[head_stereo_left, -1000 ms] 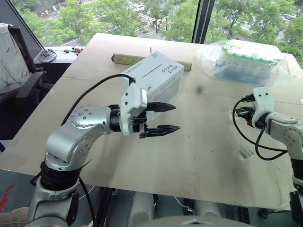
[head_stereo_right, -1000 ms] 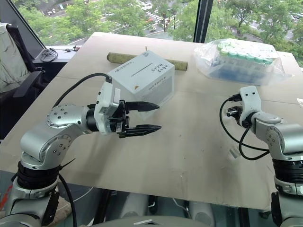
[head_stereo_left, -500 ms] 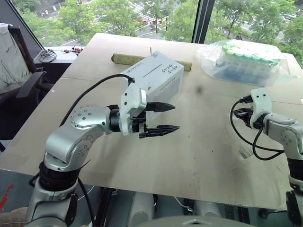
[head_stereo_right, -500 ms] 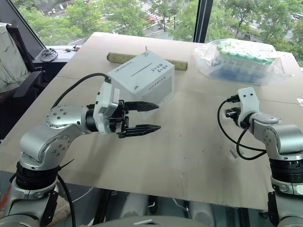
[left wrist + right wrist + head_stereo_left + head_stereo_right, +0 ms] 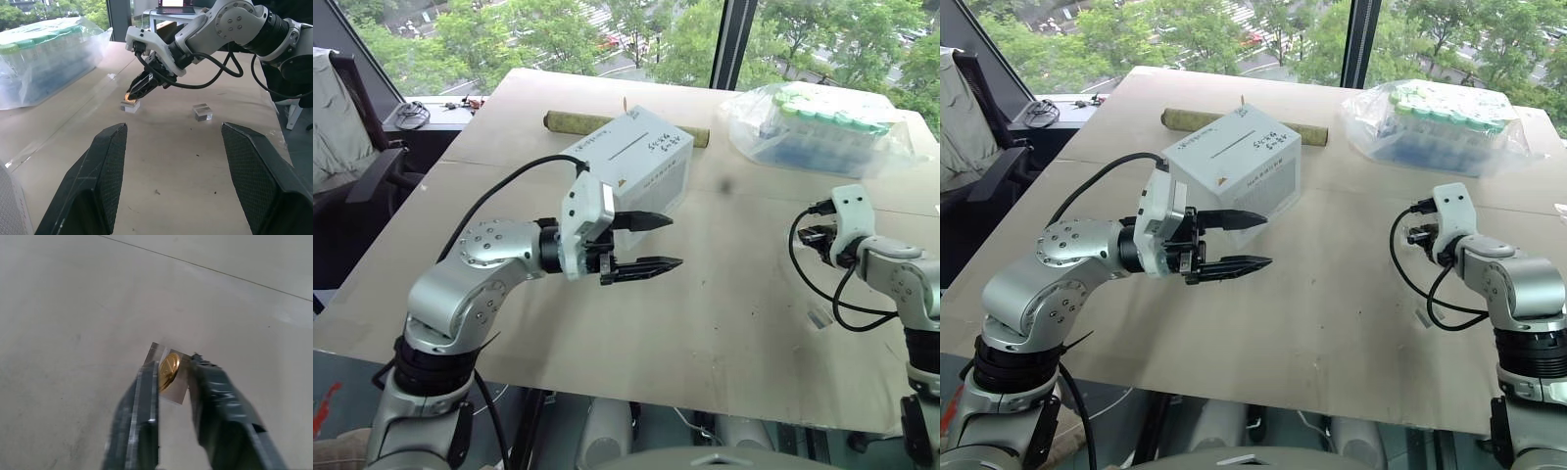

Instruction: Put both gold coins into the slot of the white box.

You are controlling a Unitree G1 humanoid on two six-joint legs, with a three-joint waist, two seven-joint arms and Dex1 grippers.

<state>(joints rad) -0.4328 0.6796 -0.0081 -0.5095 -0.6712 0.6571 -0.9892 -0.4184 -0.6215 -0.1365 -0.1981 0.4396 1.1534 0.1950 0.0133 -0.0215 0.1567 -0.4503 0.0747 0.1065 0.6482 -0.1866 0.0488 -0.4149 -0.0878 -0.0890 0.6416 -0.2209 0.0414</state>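
Note:
In the right wrist view one gold coin [image 5: 168,371] stands on edge on a small clear block [image 5: 181,387], and my right gripper [image 5: 175,361] is closing on it. The left wrist view shows that same gripper [image 5: 133,93] tipped down onto the block at the table's right side. The white box [image 5: 636,162] sits at the table's middle rear, its dark slot [image 5: 628,147] on top. My left gripper [image 5: 651,242] hovers open in front of the box with nothing between its fingers.
A clear bag of green-capped tubes [image 5: 822,122] lies at the back right. A brown roll [image 5: 570,121] lies behind the box. Another small clear block [image 5: 202,111] sits near the right gripper. A chair [image 5: 352,147] stands off the table's left.

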